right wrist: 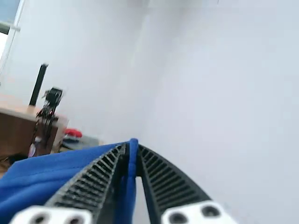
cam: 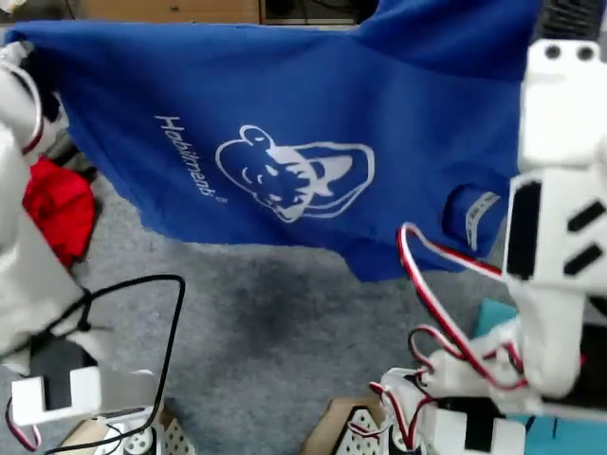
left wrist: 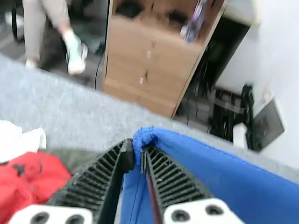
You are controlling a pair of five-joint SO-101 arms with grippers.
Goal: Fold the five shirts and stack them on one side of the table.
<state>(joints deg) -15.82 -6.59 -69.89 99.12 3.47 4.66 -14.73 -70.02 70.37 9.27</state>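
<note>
The blue shirt (cam: 285,142) hung spread wide above the grey table (cam: 266,322), held up by both arms, with its white print turned to the high camera. The left gripper (left wrist: 138,148) was clamped on one folded corner of the shirt. The right gripper (right wrist: 132,148) was closed tight on another edge of the same cloth. A red shirt (cam: 57,209) lay crumpled on the table at the left arm's side, with a white cloth (left wrist: 18,140) just beside it.

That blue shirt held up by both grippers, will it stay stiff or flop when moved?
Likely floppy: the blue shirt drapes loosely between the left gripper and right gripper. Probably light, since small pinches at its edge hold it up.
</note>
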